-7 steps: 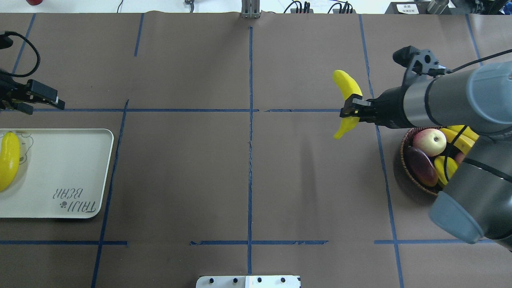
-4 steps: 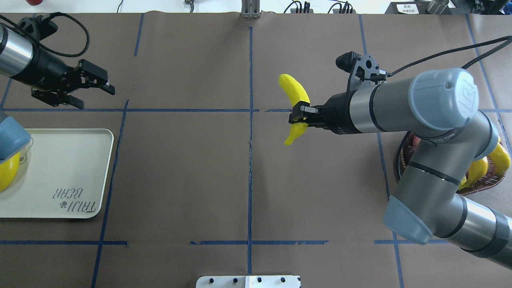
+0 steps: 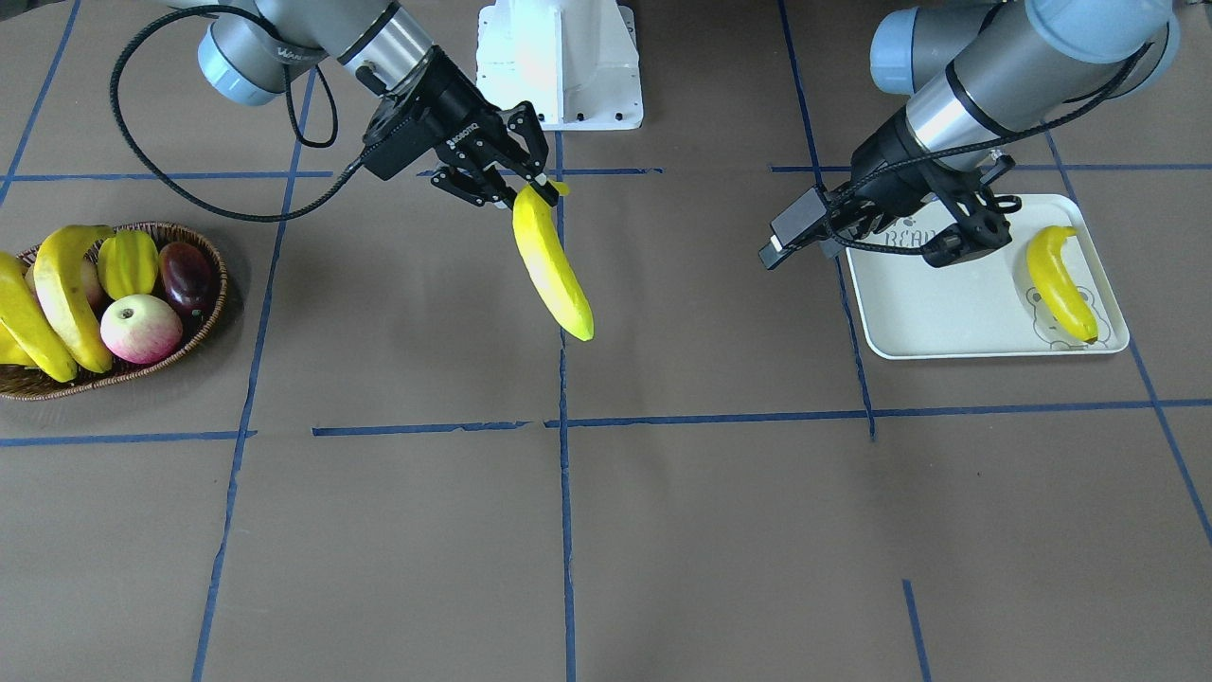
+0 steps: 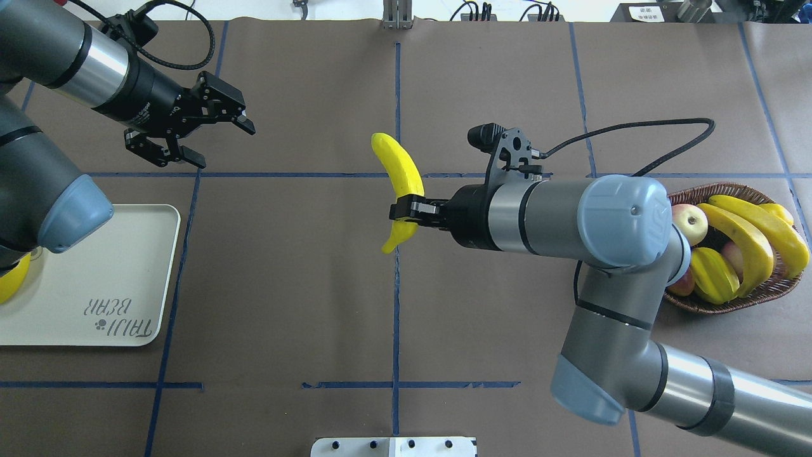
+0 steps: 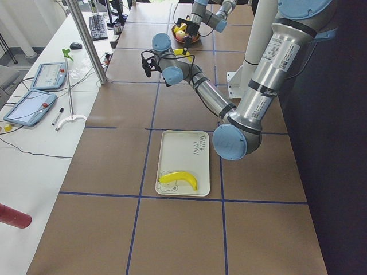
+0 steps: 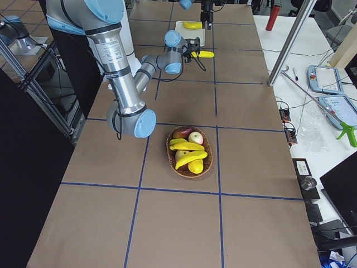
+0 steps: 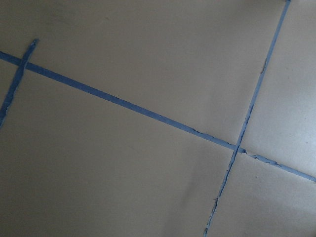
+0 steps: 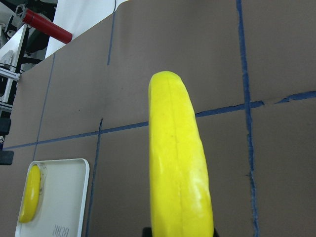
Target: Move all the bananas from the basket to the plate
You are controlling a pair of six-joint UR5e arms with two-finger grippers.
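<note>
Overhead exterior view: mid-frame, the right gripper (image 4: 406, 212) pinches the banana (image 4: 399, 162) below its middle in its jaws, clear above the table (image 4: 285, 285); the left gripper (image 4: 225, 147) hangs upper left, jaws wide and empty. The banana looks light, stiff and slick, best pinched mid-body; bare table lies open toward the raised-rim plate (image 4: 108, 266), lower left.

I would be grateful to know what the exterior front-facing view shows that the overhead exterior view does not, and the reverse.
Only the front-facing view shows the whole plated banana; overhead, the left arm's elbow hides all but its tip. Only the overhead view shows the full TAIJI BEAR lettering, which the left gripper partly covers from the front. Both show the right gripper shut on the held banana, the left gripper open near the plate, and the basket.
</note>
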